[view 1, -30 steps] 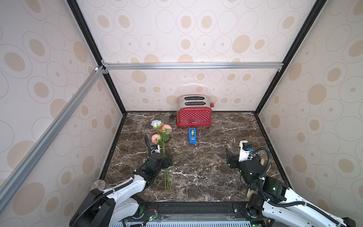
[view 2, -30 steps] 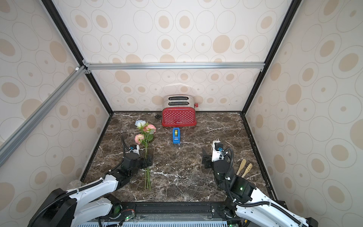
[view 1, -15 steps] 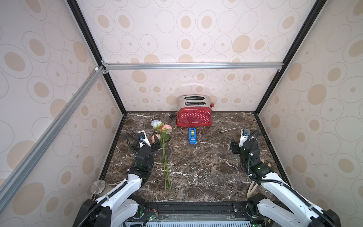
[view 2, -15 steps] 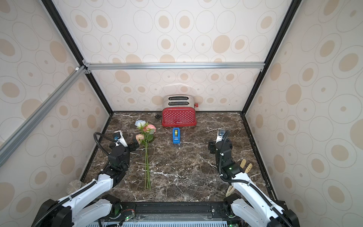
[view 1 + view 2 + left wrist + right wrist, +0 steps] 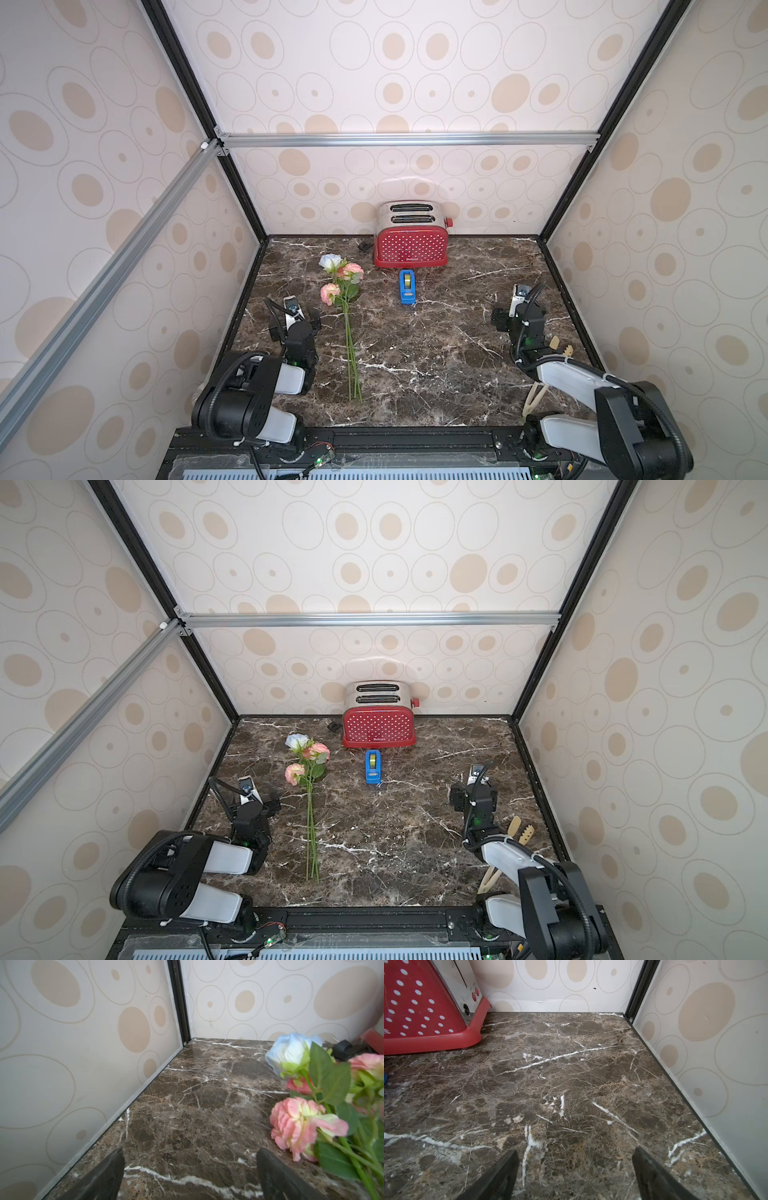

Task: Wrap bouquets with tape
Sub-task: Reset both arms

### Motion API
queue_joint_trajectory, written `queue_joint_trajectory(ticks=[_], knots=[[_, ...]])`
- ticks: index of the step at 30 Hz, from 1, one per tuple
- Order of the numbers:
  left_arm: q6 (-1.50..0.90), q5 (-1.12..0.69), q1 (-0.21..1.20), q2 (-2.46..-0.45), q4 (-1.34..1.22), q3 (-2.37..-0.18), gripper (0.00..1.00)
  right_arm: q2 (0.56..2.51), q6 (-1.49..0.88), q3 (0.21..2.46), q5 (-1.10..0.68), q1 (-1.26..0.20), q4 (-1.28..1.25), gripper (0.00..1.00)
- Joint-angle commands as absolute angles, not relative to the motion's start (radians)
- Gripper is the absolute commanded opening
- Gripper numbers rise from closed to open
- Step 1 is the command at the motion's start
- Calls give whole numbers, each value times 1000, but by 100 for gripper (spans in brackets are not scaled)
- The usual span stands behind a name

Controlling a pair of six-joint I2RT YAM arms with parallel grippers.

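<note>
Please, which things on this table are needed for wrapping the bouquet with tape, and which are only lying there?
For the job:
- bouquet
- tape dispenser

Just lying about:
- red toaster at the back wall
- wooden utensils beside the right arm

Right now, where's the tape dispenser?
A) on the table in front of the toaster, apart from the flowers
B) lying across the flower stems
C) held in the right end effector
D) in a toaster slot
A: the blue tape dispenser stands on the marble table just in front of the red toaster, with bare surface between it and the bouquet.
</note>
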State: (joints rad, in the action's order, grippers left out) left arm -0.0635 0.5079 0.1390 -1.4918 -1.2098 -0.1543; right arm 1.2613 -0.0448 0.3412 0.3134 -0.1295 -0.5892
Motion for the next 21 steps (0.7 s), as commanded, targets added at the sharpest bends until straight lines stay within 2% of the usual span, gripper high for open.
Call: queue_joint_trajectory(ticks=[1, 5, 7, 9, 11, 13, 14, 15, 16, 18, 21], knots=[[6, 380, 127, -1504, -1390, -176, 99, 1323, -13, 315, 268, -115, -792, 89], [8, 300, 109, -1520, -1392, -178, 99, 1383, 13, 314, 177, -80, -872, 91], [23, 280, 101, -1601, -1536, -155, 99, 1440, -1, 319, 101, -46, -901, 92], [-2, 255, 91, -1558, -1431, -167, 99, 1502, -13, 310, 45, -20, -968, 92], [3, 266, 86, -1583, -1439, -191, 99, 1550, -1, 319, 7, -14, -1016, 94], [-12, 275, 82, -1580, -1379, -212, 99, 1533, 33, 405, -67, -14, -811, 94], [-9, 277, 80, -1584, -1403, -206, 99, 1532, 34, 440, -66, -15, -747, 99], [-16, 280, 80, -1575, -1375, -212, 99, 1543, 23, 414, -49, -15, -816, 100], [-18, 281, 80, -1578, -1377, -212, 99, 1558, 16, 411, -26, -15, -851, 97], [-16, 285, 80, -1576, -1391, -207, 99, 1534, 20, 430, -28, -17, -766, 100], [-17, 284, 80, -1578, -1389, -207, 99, 1546, 22, 417, -28, -17, -822, 100]])
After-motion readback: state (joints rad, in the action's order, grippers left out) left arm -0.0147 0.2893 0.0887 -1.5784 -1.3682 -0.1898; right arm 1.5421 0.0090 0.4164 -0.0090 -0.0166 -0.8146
